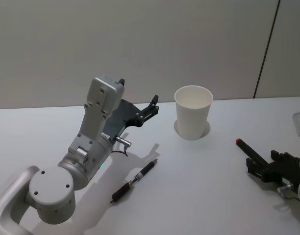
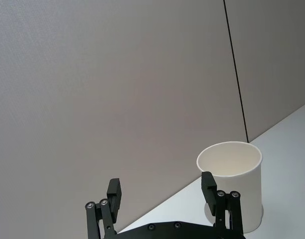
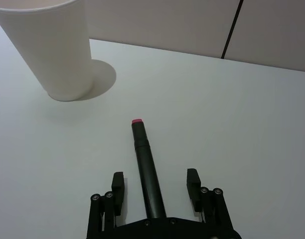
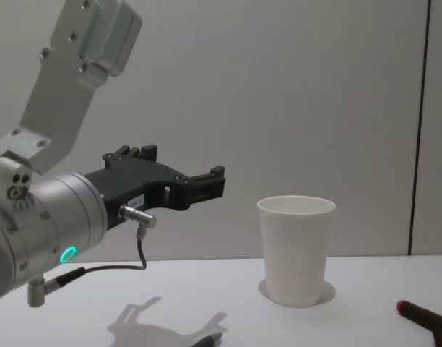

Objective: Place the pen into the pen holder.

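We see the pen holder [image 1: 193, 115], a plain white paper cup, standing upright on the white table [image 1: 199, 196] towards the far side, with its mouth up. A black pen [image 1: 134, 181] lies flat on the table nearer to us and to the left of the cup, well apart from it, with nothing touching it. Our left gripper [image 1: 154, 105] hangs above the table beyond that pen, pointing across at the cup; its claw is released, fingers [image 2: 114, 193] spread with nothing between them. On the right side our right gripper [image 1: 262, 161] sits low at the table, also released. In the right wrist view a second, red-tipped pen [image 3: 145, 164] runs down the middle of the gap, and neither finger [image 3: 192, 179] touches it. Its red end points towards the cup, which stands apart from it. We cannot tell whether this pen rests on the table.
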Controlling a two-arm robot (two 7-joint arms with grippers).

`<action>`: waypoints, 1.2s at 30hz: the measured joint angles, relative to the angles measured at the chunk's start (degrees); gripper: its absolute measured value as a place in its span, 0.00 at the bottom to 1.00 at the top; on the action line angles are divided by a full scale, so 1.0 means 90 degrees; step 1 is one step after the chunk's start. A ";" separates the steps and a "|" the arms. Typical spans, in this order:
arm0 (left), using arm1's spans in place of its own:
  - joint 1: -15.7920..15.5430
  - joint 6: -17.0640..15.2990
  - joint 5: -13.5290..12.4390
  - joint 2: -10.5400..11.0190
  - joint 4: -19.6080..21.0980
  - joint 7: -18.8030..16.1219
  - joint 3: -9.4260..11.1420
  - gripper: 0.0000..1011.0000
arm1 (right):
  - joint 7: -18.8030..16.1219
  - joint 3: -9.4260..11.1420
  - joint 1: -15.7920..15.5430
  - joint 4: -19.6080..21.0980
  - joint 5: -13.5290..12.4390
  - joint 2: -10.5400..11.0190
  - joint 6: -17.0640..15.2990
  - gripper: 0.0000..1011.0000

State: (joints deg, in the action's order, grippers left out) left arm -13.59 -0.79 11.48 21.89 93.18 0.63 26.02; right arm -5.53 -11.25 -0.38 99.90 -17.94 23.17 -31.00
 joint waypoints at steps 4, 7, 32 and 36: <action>0.0000 0.0000 0.0000 0.0000 0.0000 0.0000 0.0000 0.99 | 0.0000 -0.0003 0.0003 -0.0009 0.0011 -0.0006 0.0004 0.66; 0.0000 0.0000 0.0000 0.0000 0.0000 0.0000 0.0000 0.99 | 0.0000 -0.0004 0.0005 -0.0012 0.0015 -0.0007 0.0006 0.60; 0.0000 0.0000 0.0000 0.0000 0.0000 0.0000 0.0000 0.99 | -0.0108 0.0007 0.0088 -0.0153 0.0078 -0.0023 0.0273 0.17; 0.0000 0.0000 0.0000 0.0000 0.0000 0.0000 0.0000 0.99 | -0.0167 0.0029 0.0145 -0.0233 0.0093 -0.0032 0.0515 0.18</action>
State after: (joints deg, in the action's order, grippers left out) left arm -13.59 -0.79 11.48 21.89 93.18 0.63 26.02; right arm -7.03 -10.99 0.92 97.81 -17.11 22.88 -26.37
